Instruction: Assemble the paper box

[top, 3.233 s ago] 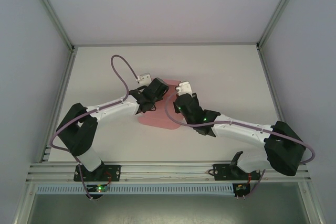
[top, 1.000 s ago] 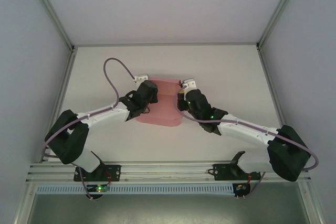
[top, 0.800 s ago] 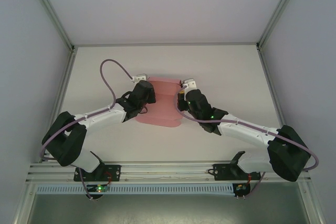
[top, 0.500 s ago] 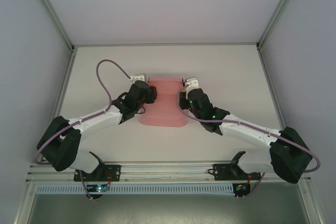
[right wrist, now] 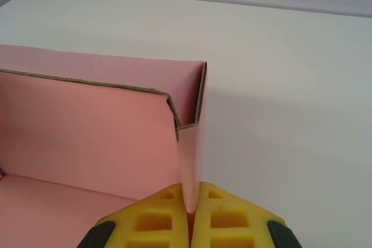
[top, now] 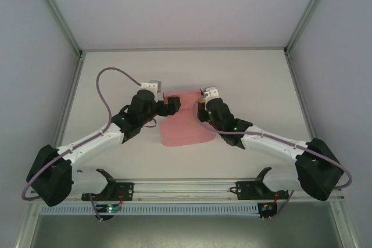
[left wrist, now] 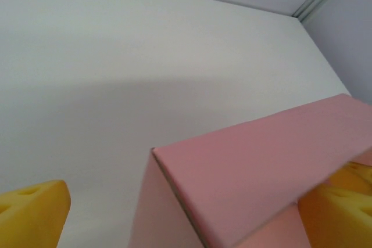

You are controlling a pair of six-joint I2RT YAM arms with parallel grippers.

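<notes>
The right gripper (right wrist: pixel 190 201) is closed, its two yellow fingers (right wrist: pixel 160 213) pinching the near edge of an upright side wall of the pink paper box (right wrist: pixel 99 126). That wall meets a second upright wall at a notched corner, where raw brown card edge is exposed along the top. The box is held above a plain white table (right wrist: pixel 279 85), its floor panel visible at lower left.

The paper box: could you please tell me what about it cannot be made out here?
Top view: box sides, partly hidden under the left gripper and right gripper.
Left wrist: box's lower part, cut off by the bottom edge.
Right wrist: box's base, behind the yellow fingers; its left end, cut off.
</notes>
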